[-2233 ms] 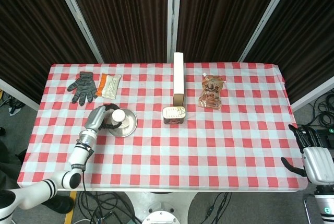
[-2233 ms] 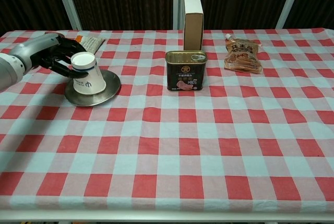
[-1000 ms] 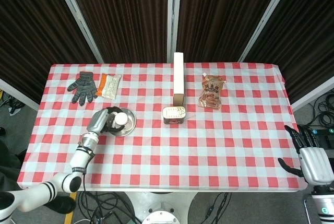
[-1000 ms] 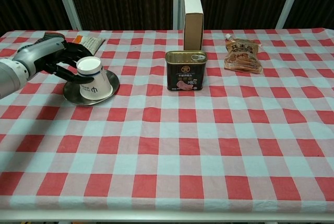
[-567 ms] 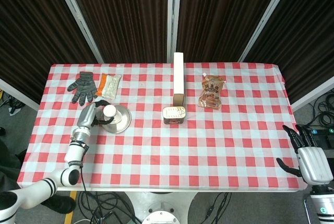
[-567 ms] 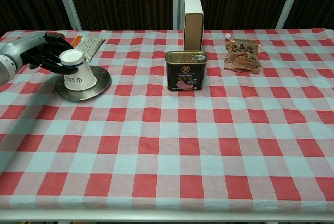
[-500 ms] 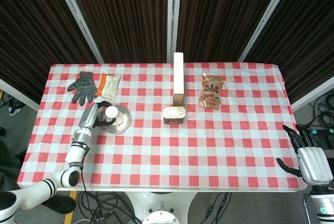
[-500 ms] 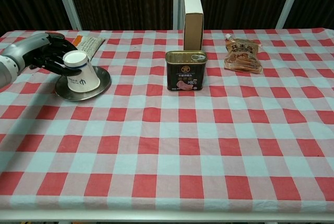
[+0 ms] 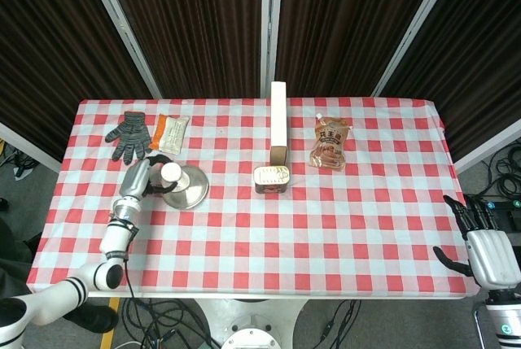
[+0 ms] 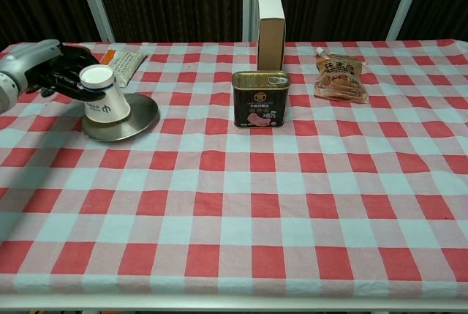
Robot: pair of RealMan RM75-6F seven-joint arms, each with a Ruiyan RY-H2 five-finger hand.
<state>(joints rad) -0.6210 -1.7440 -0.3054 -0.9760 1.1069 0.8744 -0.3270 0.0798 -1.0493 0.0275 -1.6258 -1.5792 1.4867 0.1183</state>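
Gripping the upturned white paper cup [image 10: 103, 97] from its left, the left hand [image 10: 57, 69] has its dark fingers [image 10: 73, 80] wrapped round the cup wall. That cup stands base-up on the round silver metal plate [image 10: 135, 120], far-left on the checked counter [image 10: 292, 197]. Well apart off the right edge, the right hand [image 9: 487, 245] hangs with fingers spread, holding nothing.

The tin can [image 10: 260, 99] label reads "≥80"; other print is too small.

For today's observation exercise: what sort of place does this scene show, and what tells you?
Probably a robot test room: dark curtains hang behind a checked table, loose cables lie underneath, and the left hand holds a paper cup.
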